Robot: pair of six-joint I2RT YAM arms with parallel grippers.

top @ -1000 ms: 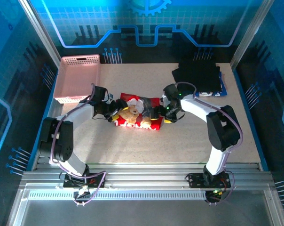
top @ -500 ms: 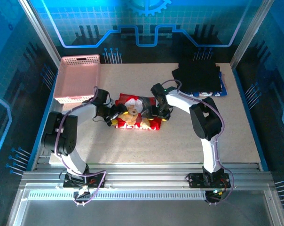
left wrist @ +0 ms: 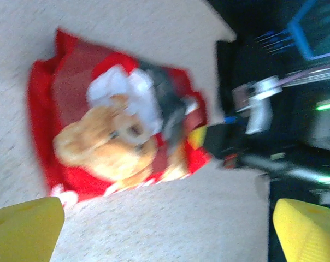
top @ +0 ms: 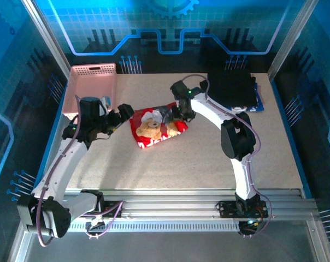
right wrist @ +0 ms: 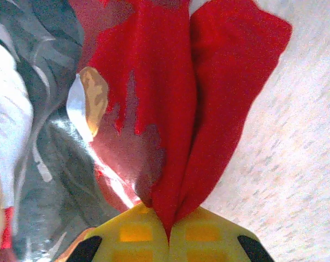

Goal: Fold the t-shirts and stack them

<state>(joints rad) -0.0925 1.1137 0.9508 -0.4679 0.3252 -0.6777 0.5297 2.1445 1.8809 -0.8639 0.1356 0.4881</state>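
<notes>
A: Location, red teddy-bear t-shirt [top: 155, 128]?
B: Centre frame, on bench [top: 208, 158].
A: Jaws?
B: Right jaws clamped on its upper-right edge; left jaws spread wide, empty, just left of it.

Speckled beige table [top: 208, 158], seen from above. A pink perforated basket [top: 94, 67] stands at the far left corner, its outer side along the table's left edge. A red t-shirt [top: 154, 128] lies folded near the middle, its teddy-bear print facing up, well apart from the basket. At the far right corner a folded black shirt [top: 230, 90] rests on a navy shirt [top: 256, 102], whose edge shows along the right side. The near half is bare.
</notes>
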